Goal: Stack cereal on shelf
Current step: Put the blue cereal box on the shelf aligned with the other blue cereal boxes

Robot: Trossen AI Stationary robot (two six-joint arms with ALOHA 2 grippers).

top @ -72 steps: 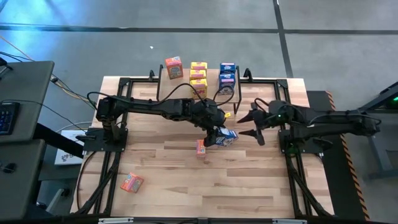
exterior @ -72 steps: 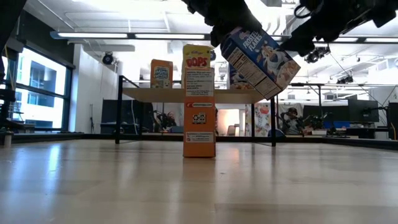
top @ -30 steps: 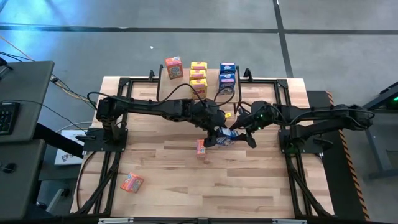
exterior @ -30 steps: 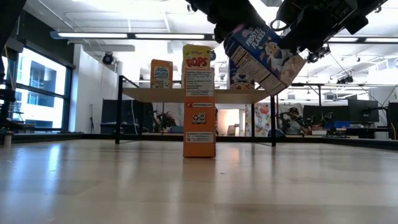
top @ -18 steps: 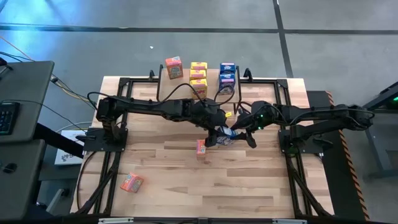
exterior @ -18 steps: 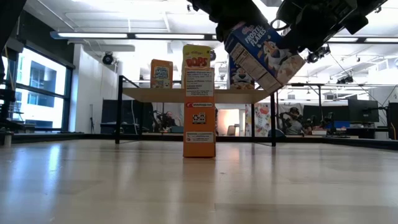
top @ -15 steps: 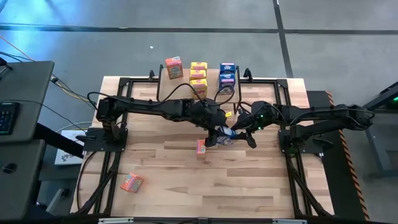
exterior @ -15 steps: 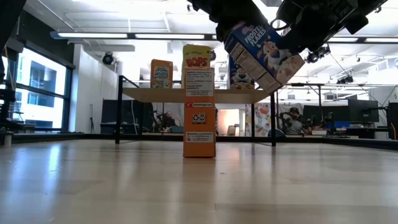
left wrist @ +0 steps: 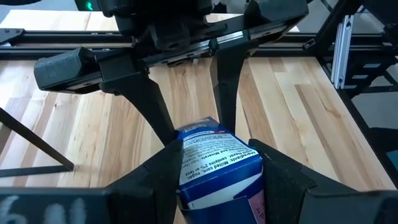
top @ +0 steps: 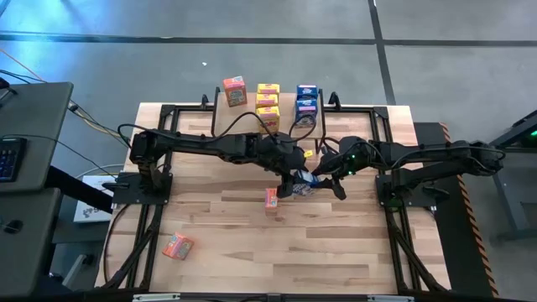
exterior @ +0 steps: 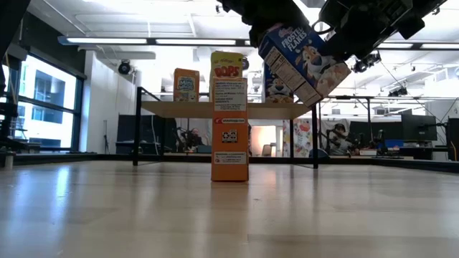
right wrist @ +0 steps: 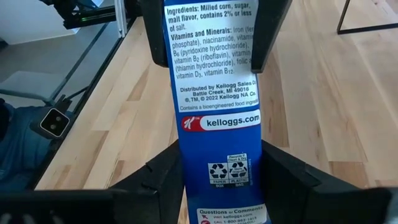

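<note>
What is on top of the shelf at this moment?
On the shelf stand one orange-red box, three yellow boxes and two blue boxes, as the high view shows. The low view shows the orange-red one; a box standing in front partly covers the yellow ones.

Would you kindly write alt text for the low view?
A tilted blue cardboard cereal box hangs above the wooden table, held between two dark robot grippers. Below it an orange-red cereal box stands upright, with a wooden-topped, black-legged shelf carrying more boxes behind.
</note>
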